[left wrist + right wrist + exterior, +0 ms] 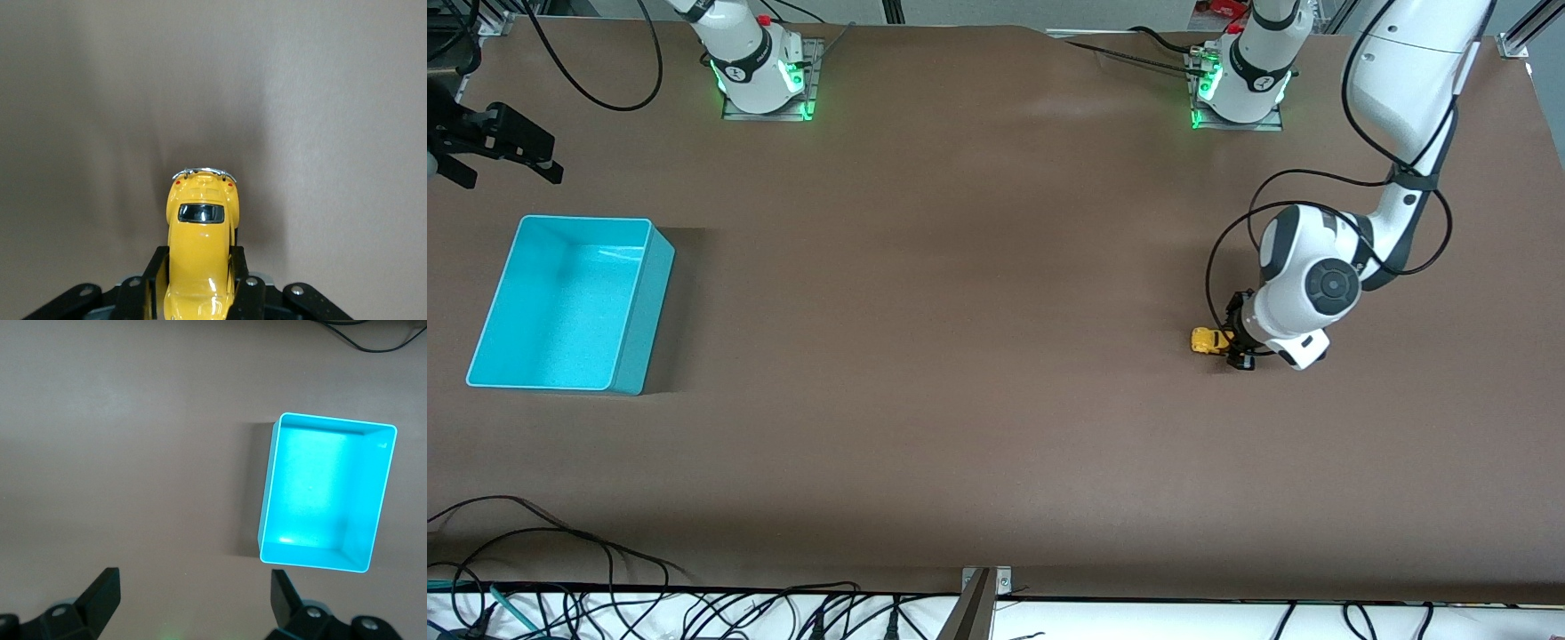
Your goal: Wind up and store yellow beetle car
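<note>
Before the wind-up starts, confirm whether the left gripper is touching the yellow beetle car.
Touching. The left wrist view shows the left gripper with its jaws pressed against both flanks of the yellow beetle car, no gap on either flank.

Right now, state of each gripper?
Left gripper: shut on the yellow beetle car, low at the table.
Right gripper: open, holding nothing, waiting above the table near the turquoise bin.

Watching brown table (978,356): matte surface, fills most of front view, soft overhead glare near top centre. White ledge (1138,622) along edge nearest front camera, black cables (560,569) tangled across it. Metal bracket (983,591) mid-edge.
</note>
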You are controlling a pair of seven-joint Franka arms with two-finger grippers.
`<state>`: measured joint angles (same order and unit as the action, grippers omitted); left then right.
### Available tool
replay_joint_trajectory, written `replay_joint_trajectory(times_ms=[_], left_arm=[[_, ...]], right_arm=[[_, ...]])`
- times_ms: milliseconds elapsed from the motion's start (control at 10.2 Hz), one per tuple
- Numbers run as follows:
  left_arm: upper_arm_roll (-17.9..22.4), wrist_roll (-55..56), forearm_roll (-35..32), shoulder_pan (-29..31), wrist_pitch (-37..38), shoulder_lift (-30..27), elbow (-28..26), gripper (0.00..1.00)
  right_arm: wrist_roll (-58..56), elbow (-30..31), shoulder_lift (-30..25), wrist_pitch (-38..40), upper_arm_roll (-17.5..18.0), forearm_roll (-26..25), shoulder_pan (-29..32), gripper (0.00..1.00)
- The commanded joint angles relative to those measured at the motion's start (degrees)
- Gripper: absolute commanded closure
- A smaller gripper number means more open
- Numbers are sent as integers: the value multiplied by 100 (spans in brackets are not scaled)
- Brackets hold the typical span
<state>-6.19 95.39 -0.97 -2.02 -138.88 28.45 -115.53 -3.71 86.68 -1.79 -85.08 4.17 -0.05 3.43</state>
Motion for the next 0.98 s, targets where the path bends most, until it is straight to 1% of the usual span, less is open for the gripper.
replay_joint_trajectory(times_ms=[0, 294, 882], left_arm=[[-14, -257, -132, 228, -130, 108, -40, 100], [3, -284, -149, 430, -139, 135, -23, 100], [39, -284, -614, 773, -200, 275, 56, 100]], right_arm=[[11, -90, 30, 106, -3, 93, 0, 0], [11, -90, 30, 106, -3, 93, 0, 0], [2, -90, 30, 106, -3, 93, 0, 0]])
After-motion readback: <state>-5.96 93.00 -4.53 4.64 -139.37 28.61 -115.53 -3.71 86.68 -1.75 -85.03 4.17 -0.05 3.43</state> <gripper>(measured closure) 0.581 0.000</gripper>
